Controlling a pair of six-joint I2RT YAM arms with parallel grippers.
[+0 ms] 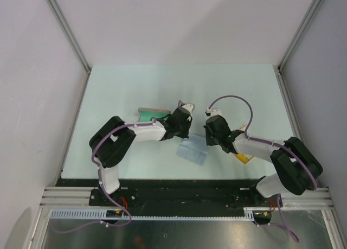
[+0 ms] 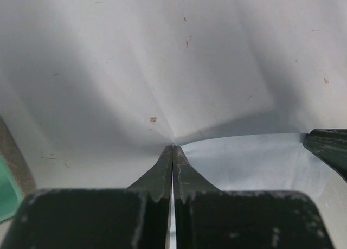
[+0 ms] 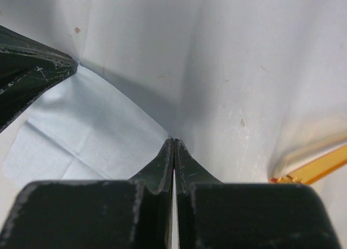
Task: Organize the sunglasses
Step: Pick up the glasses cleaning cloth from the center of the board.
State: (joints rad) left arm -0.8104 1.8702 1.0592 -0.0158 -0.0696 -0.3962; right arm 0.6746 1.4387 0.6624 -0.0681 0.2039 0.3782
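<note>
The sunglasses (image 3: 317, 168) show as a yellow-orange temple arm and frame edge at the lower right of the right wrist view. In the top view only a yellow bit (image 1: 243, 158) shows under my right forearm. The pale blue cloth (image 1: 193, 151) lies between the two grippers. My left gripper (image 2: 173, 147) is shut, pinching one corner of the cloth (image 2: 255, 162). My right gripper (image 3: 173, 140) is shut, pinching another corner of the cloth (image 3: 81, 135). The left gripper's fingers (image 3: 30, 78) show in the right wrist view.
The grey-beige case (image 1: 152, 114) lies open with its green lining showing, just behind my left wrist; its edge shows in the left wrist view (image 2: 11, 178). The pale table (image 1: 135, 86) is walled on three sides.
</note>
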